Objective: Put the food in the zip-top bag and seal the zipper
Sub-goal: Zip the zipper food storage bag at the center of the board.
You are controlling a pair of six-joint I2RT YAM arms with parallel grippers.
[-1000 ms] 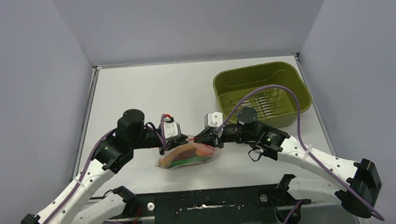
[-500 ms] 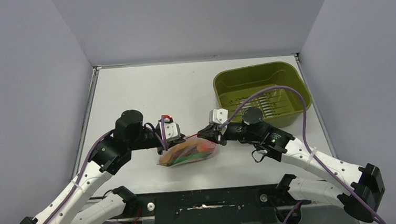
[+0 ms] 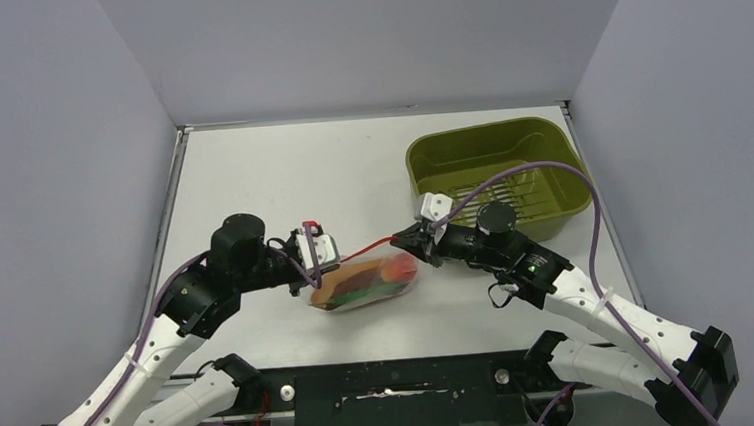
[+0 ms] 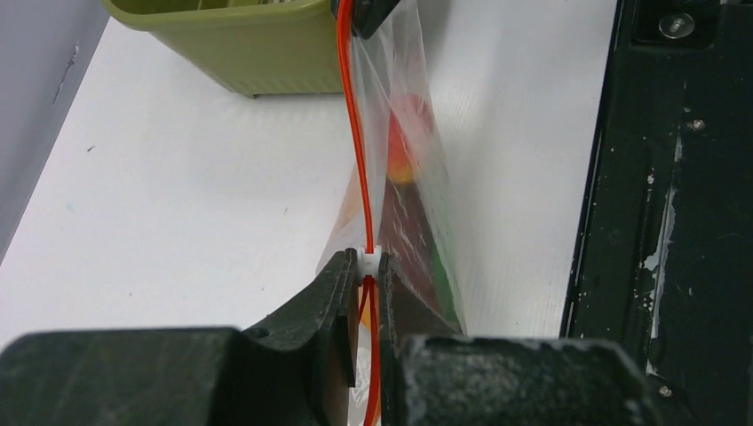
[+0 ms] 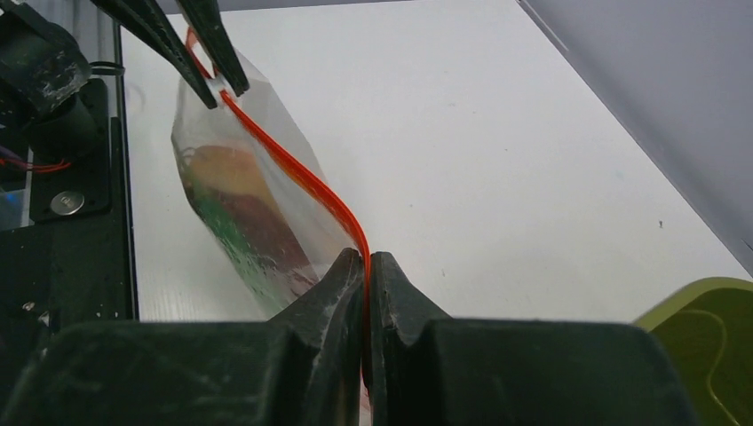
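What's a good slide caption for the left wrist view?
The left tool pinches the zipper of the zip-top bag, food inside, while the right tool holds the far end.

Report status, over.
Left gripper, right gripper shut on zipper ends, strip strung between. Food inside zip-top bag. Green tub apart, not in the way.

In the left wrist view the olive-green tub [image 4: 240, 44] is cut off by the top edge, the near end of the zipper [image 4: 355, 151] is cut off by the bottom edge, and the food [image 4: 410, 120] is blurred behind the crinkled film of the zip-top bag [image 4: 395, 62].
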